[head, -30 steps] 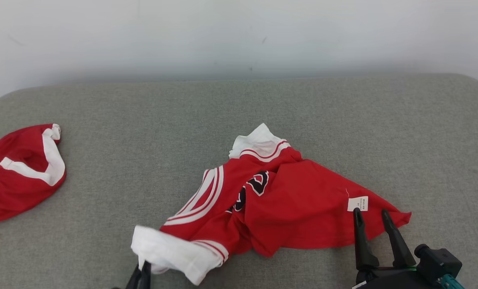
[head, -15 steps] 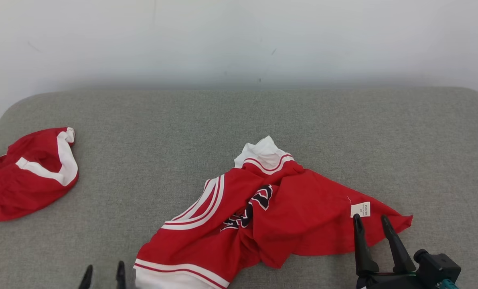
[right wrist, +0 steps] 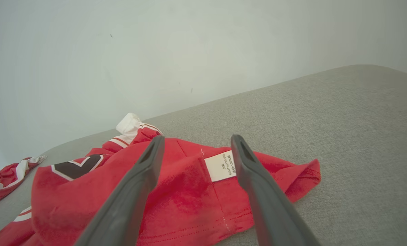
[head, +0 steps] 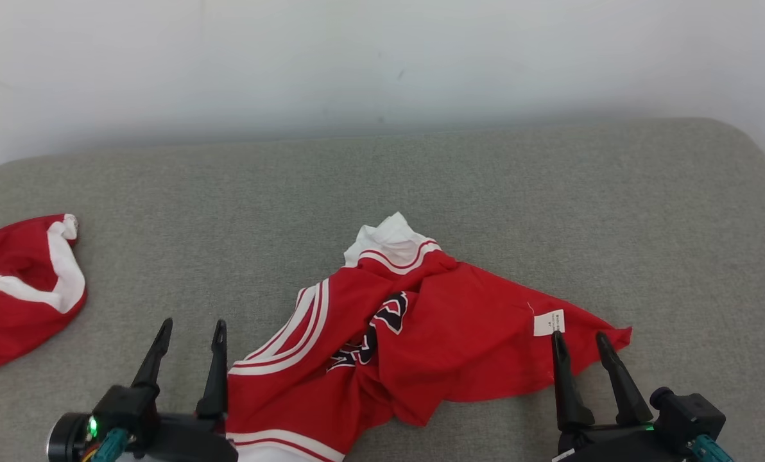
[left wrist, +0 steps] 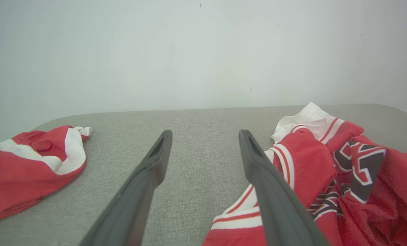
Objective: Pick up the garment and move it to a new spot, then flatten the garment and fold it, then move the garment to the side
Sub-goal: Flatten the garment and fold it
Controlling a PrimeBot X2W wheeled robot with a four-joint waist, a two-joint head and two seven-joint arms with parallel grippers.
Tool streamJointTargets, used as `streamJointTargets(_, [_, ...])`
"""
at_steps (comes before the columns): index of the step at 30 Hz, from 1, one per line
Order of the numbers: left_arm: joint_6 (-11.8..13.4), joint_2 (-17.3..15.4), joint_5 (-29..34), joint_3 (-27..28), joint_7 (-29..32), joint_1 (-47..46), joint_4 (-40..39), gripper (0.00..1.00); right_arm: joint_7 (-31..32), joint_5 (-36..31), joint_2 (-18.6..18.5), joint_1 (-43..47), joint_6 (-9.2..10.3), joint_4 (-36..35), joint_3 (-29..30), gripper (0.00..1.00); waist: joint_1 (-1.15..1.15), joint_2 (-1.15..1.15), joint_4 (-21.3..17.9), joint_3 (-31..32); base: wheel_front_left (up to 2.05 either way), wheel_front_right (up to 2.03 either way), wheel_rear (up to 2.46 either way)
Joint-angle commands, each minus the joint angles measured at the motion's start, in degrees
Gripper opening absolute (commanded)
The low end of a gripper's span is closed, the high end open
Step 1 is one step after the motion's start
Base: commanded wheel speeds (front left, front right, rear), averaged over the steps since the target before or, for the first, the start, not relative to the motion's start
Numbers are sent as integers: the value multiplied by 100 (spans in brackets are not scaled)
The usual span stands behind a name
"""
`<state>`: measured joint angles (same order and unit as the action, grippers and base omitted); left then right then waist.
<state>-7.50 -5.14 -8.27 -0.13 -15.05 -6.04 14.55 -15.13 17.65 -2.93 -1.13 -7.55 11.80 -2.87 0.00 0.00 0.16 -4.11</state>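
Note:
The garment (head: 446,327) is a red jersey with white trim and dark lettering, lying crumpled in the middle of the grey cushion (head: 485,186). My left gripper (head: 191,324) stands open just left of its striped side, holding nothing; in the left wrist view the left gripper (left wrist: 205,133) shows bare cushion between its fingers, with the garment (left wrist: 330,164) against the right finger. My right gripper (head: 577,337) is open over the garment's right corner, below the white label (head: 548,322). In the right wrist view the right gripper (right wrist: 197,138) straddles the label (right wrist: 220,165) on the garment (right wrist: 176,194).
A second red and white piece of clothing (head: 17,289) lies bunched at the cushion's far left edge, also seen as red cloth (left wrist: 29,171) in the left wrist view. A pale wall (head: 382,58) rises behind the cushion. Bare cushion stretches to the right and behind the garment.
My left gripper has opened and let go of the garment's white hem, which dropped to the cushion; that gripper now stands left of the cloth. The camera has shifted. The right gripper stayed put.

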Motion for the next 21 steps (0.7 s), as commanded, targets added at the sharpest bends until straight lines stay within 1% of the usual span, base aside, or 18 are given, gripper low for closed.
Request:
streamJointTargets(1, [8, -149, -41, -233, -19, -356, 143, 100, -2, 38, 10, -85, 13, -9, -49, 100, 0, 0, -257, -153, 0, 0, 0])
streamJointTargets(2, [8, -149, -41, -233, -19, -356, 143, 100, -2, 38, 10, -85, 13, -9, -49, 100, 0, 0, -257, -153, 0, 0, 0])
streamJointTargets(5, [7, -321, -173, -608, -19, -771, 462, 100, -2, 56, 9, -157, 13, -13, -57, 100, 0, 0, -461, -263, 0, 0, 0])
streamJointTargets(9, [8, -529, -464, -1057, -19, -1290, 1103, 100, -2, 124, 9, -232, 13, -5, -56, 100, 0, 0, -739, -400, 0, 0, 0])
streamJointTargets(14, [8, -739, -873, -1779, -19, -1902, 2001, 100, -2, 216, 10, -231, 13, 11, -88, 100, 0, 0, -985, -519, 0, 0, 0])
streamJointTargets(15, [7, -797, -1080, -2080, -19, -2110, 2325, 100, -2, 231, 10, -246, 13, 7, -116, 100, 0, 0, -1066, -551, 0, 0, 0])
streamJointTargets(21, [7, -975, -1609, -2920, 176, -2733, 3126, 100, -2, 276, 11, -344, 13, 4, -166, 100, 0, 0, -1243, -653, 0, 0, 0])
